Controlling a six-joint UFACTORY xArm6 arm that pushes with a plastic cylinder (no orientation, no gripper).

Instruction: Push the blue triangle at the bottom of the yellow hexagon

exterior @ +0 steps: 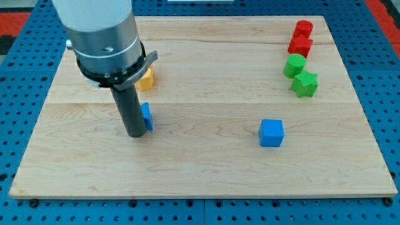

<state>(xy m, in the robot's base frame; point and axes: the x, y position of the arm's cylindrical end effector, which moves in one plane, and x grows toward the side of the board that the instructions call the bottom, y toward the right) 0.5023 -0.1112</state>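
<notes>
The arm has no fingers, only a rod; its tip point(135, 134) rests against the left side of the blue triangle point(147, 116), which sits just below the half-hidden yellow hexagon point(147, 79); the push looks nearly finished; any next move should be a small nudge, leaving the hexagon undisturbed

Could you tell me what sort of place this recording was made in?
Most likely a robotics lab bench: a wooden board lies on a blue perforated table, with small coloured blocks such as the blue cube, and my tip beside the blue triangle.
</notes>
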